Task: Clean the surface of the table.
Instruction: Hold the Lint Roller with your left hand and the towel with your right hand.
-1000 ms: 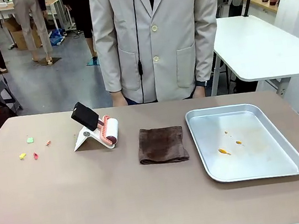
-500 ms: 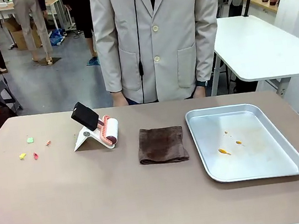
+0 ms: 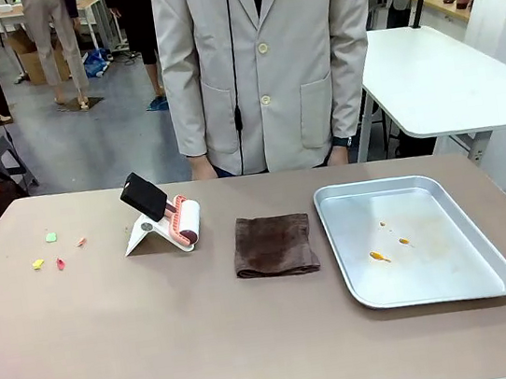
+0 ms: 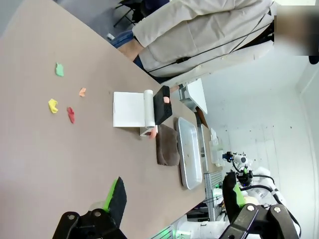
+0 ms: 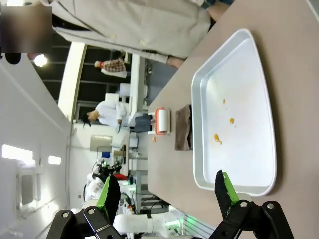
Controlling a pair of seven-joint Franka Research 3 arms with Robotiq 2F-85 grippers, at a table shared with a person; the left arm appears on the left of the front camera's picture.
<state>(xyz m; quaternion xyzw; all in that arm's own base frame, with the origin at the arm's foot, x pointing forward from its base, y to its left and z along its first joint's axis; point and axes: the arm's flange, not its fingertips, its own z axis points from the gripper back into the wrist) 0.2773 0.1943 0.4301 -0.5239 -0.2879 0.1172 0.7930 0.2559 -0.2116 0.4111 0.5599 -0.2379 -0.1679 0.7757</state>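
- Front view: coloured scraps (image 3: 38, 264) litter the surface (image 3: 209, 346) far left.
- Both the left hand (image 4: 174, 191) and right hand (image 5: 166, 181) gape, empty.
- Careless wiping could fling scraps floorward.

Table (image 3: 163, 353): top was smooth, matt taupe, no glare; edge lighter. Tray (image 3: 408, 181), right side: bare metal, silver, satin-shiny w/ soft reflections on the walls; floor duller, w/ a few orange specks stuck on. Cloth (image 3: 274, 244), centre: dark brown fabric, soft, slightly fuzzy nap, matt. Roller stand (image 3: 142, 235), left of cloth: white plastic, smooth, light sheen. Roll (image 3: 187, 225) on it: white papery sheet, pink-red end. Handle (image 3: 144, 195): black, matt, prob. plastic. Small coloured scraps (image 3: 38, 264), far left: matt, mat'l unclear. Person's jacket (image 3: 263, 56), far side: pale beige woven cloth, matt, plastic-looking buttons. White side table (image 3: 443, 68), far right: smooth top, faint gloss.
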